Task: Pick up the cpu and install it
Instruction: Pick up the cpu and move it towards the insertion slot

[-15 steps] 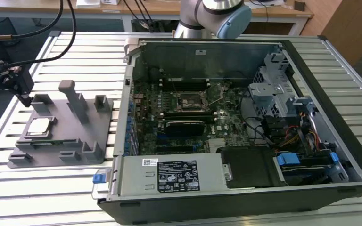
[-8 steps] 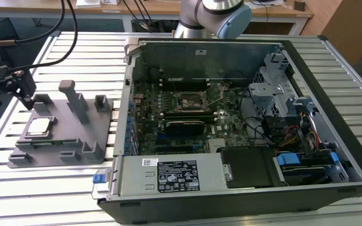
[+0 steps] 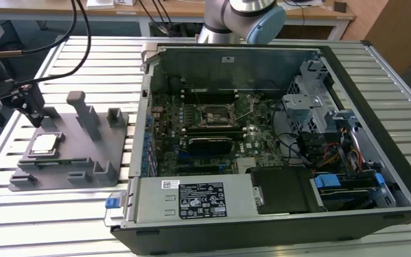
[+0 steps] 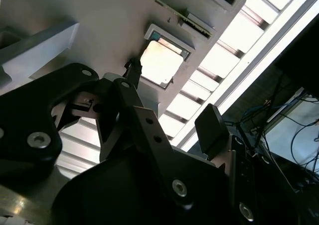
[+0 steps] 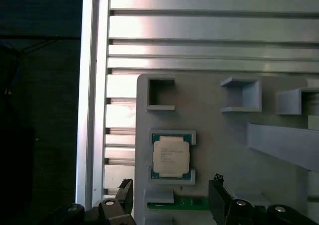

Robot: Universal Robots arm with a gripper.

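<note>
Gripper: gripper (image 5: pixel 171 197) released, fingers (image 5: pixel 125 192) spread, nothing held; hovers over the fixture block (image 3: pixel 84 155) at the exterior view's left.
Cpu: cpu (image 5: pixel 171 157) lies flat in the block's square pocket, untouched.
Step, judged: straddle opposite cpu edges, descend straight, keep chip level.
Case: open computer case (image 3: pixel 277 229) on the bench (image 3: pixel 48 225); its socket (image 3: pixel 216 115) looks vacant.

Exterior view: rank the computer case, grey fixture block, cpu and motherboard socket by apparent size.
1. computer case
2. grey fixture block
3. cpu and motherboard socket: too alike to rank.
</note>
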